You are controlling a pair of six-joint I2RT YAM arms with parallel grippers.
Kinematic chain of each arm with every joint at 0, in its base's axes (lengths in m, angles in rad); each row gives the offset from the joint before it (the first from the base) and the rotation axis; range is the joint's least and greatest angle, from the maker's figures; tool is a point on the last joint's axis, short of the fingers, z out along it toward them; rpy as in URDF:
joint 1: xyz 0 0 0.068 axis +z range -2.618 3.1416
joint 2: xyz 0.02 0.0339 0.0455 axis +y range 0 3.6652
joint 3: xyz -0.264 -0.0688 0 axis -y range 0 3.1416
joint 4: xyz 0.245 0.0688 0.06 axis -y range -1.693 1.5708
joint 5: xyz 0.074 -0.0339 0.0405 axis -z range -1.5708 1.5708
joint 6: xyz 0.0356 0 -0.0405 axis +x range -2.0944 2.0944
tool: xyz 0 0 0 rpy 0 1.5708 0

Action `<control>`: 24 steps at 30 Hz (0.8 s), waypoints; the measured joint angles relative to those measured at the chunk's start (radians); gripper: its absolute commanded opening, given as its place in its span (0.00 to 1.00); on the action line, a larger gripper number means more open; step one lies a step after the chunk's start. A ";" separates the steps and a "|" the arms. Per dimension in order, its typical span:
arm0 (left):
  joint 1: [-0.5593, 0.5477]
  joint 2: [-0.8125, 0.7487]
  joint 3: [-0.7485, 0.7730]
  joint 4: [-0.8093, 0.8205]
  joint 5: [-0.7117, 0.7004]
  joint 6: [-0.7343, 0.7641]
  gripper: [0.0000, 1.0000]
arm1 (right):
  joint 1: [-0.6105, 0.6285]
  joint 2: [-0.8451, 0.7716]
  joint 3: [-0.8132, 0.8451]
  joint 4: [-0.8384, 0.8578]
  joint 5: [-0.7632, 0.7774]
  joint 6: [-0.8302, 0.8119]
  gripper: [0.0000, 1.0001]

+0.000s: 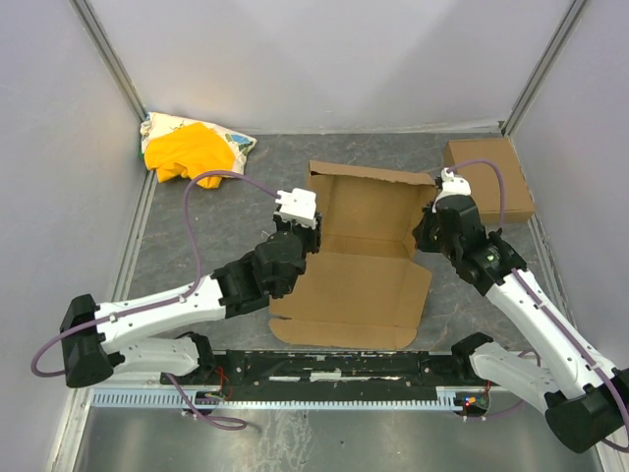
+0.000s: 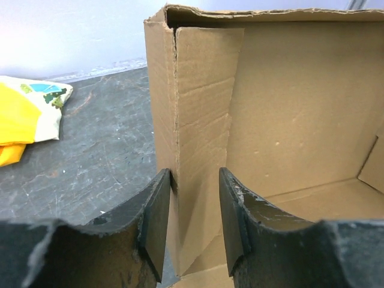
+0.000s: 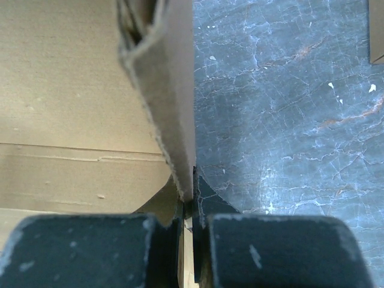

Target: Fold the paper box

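Note:
The paper box (image 1: pixel 364 265) lies mid-table as brown cardboard, partly formed: back wall and both side walls stand up, and the front panel lies flat toward me. My left gripper (image 1: pixel 307 236) is open and straddles the left side wall. In the left wrist view (image 2: pixel 195 180) its left finger touches the wall's outside and the right finger stands off the inner flap of the box (image 2: pixel 288 108). My right gripper (image 1: pixel 425 234) is shut on the right side wall. In the right wrist view (image 3: pixel 192 207) the box's wall edge (image 3: pixel 171 102) is pinched between the fingers.
A smaller ready-folded brown box (image 1: pixel 488 177) sits at the back right, its corner showing in the right wrist view (image 3: pixel 378 36). A yellow and white cloth bundle (image 1: pixel 192 147) lies at the back left, also in the left wrist view (image 2: pixel 24 111). White enclosure walls surround the dark table.

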State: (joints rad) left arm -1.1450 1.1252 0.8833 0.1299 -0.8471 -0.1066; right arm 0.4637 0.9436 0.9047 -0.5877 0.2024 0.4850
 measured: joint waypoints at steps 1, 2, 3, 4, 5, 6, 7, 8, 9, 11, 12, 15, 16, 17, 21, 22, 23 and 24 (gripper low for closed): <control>0.000 0.017 0.012 -0.001 -0.017 0.008 0.41 | 0.000 0.000 0.000 -0.004 -0.001 0.001 0.02; 0.000 0.039 0.030 -0.002 -0.031 0.018 0.40 | 0.000 0.000 0.000 -0.006 -0.001 0.001 0.02; 0.000 0.062 0.050 -0.002 -0.045 0.027 0.37 | 0.000 0.000 0.000 -0.012 0.000 0.003 0.02; 0.000 0.080 0.065 -0.002 -0.054 0.033 0.33 | 0.000 0.000 0.000 -0.015 0.000 0.005 0.02; 0.000 0.101 0.083 -0.002 -0.071 0.040 0.29 | 0.000 0.000 0.000 -0.016 0.001 0.007 0.02; 0.000 0.119 0.097 -0.004 -0.081 0.049 0.24 | 0.000 0.000 0.000 -0.019 0.003 0.008 0.02; 0.002 0.137 0.111 -0.007 -0.098 0.060 0.21 | 0.000 0.000 0.000 -0.023 0.006 0.009 0.02; 0.003 0.151 0.123 -0.009 -0.111 0.072 0.18 | 0.000 0.001 0.001 -0.027 0.009 0.010 0.02; 0.004 0.162 0.131 -0.010 -0.123 0.078 0.15 | 0.000 0.002 0.002 -0.029 0.011 0.012 0.02; 0.005 0.183 0.141 -0.011 -0.149 0.098 0.14 | 0.000 0.007 0.006 -0.033 0.017 0.014 0.02; 0.005 0.193 0.145 -0.014 -0.161 0.108 0.14 | 0.001 0.010 0.010 -0.036 0.019 0.015 0.02; 0.005 0.220 0.152 -0.016 -0.192 0.131 0.18 | 0.003 0.021 0.024 -0.048 0.021 0.016 0.02; 0.005 0.224 0.152 -0.016 -0.196 0.135 0.21 | 0.005 0.023 0.028 -0.051 0.022 0.015 0.02; 0.005 0.227 0.152 -0.018 -0.198 0.144 0.24 | 0.006 0.026 0.032 -0.055 0.024 0.015 0.02; 0.005 0.232 0.153 -0.015 -0.199 0.164 0.28 | 0.008 0.031 0.048 -0.064 0.026 0.015 0.02; 0.005 0.236 0.155 -0.015 -0.200 0.166 0.28 | 0.008 0.031 0.050 -0.064 0.026 0.015 0.02; 0.005 0.242 0.160 -0.015 -0.204 0.167 0.27 | 0.010 0.031 0.051 -0.065 0.027 0.015 0.02; 0.005 0.251 0.165 -0.016 -0.210 0.167 0.24 | 0.010 0.031 0.053 -0.066 0.028 0.015 0.02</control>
State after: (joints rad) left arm -1.1404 1.3766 1.0485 0.1135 -1.0569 0.0608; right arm 0.4736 0.9745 0.9573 -0.6540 0.2302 0.4999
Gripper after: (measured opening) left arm 0.281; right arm 0.048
